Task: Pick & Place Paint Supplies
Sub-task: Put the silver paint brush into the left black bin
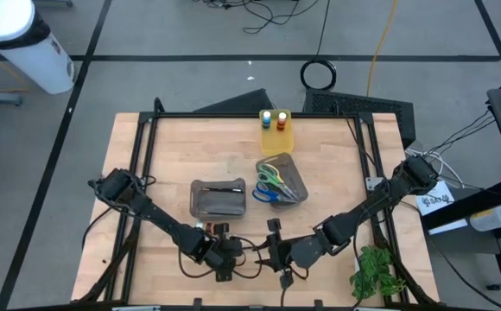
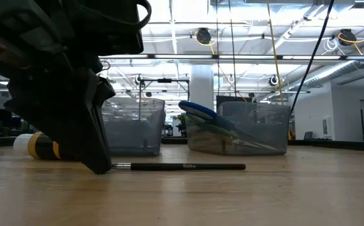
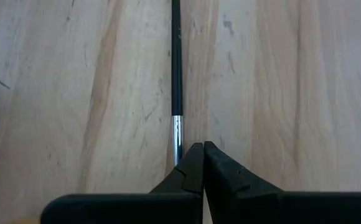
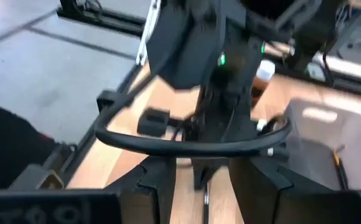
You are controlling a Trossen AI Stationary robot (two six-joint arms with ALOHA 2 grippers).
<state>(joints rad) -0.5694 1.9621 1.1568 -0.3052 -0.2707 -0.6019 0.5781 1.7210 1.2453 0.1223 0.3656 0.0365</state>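
A thin dark brush [image 2: 188,166] lies flat on the wood near the table's near edge, with its silver ferrule [image 3: 177,127] toward my left gripper. My left gripper [image 3: 203,148] [image 1: 224,259] is shut, its tips down at the table by the brush's ferrule end. My right gripper [image 4: 205,183] [image 1: 278,256] is open and faces the left one. Its fingers are held well above the brush's other end [image 4: 205,199] without touching it. A yellow pot with a pale cap [image 2: 36,145] lies on its side behind the left gripper. My left gripper meets the brush at its ferrule end [image 3: 178,146]. The outer side of one shut fingertip [image 3: 192,158] lies against it, and the brush is not between the fingers. The fingers slant down from the table's left, along the brush. The brush lies flat on the table.
A grey bin [image 1: 218,197] holding a brush stands mid-table. Beside it a second grey bin [image 1: 282,181] holds scissors. A yellow bin [image 1: 276,131] at the far edge carries a blue and an orange-red pot. A leafy sprig [image 1: 373,272] lies at the near right corner.
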